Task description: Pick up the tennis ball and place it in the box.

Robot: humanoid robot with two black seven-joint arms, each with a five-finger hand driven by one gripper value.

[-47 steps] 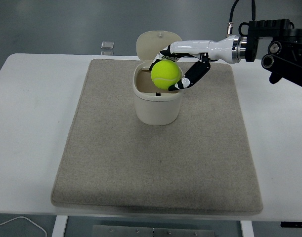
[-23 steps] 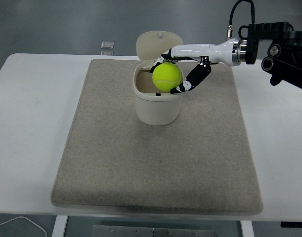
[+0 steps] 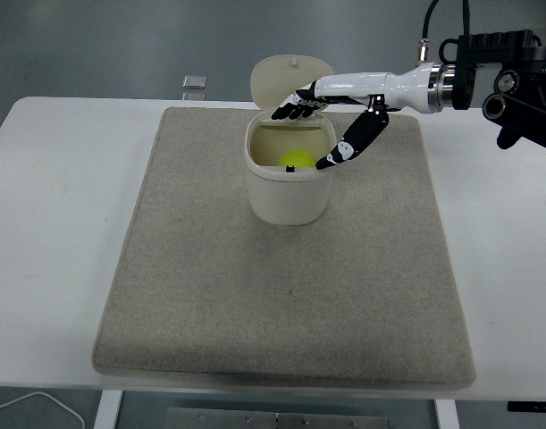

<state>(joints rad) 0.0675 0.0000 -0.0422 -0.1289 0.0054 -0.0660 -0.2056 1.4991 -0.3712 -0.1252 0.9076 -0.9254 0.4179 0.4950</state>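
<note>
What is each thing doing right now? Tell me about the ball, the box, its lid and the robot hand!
tennis ball: lying inside the box, held by nothing.
box: upright on the mat, open.
lid: flipped up behind the box.
right hand: above the box's rim, fingers spread, empty.
mat: flat on the table.

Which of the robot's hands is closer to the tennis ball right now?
The right hand: it hovers open just above the box, where the tennis ball lies. The left hand is out of view.

Rough cloth mat [image 3: 281, 295], seemingly matt box [image 3: 288, 192]
</note>
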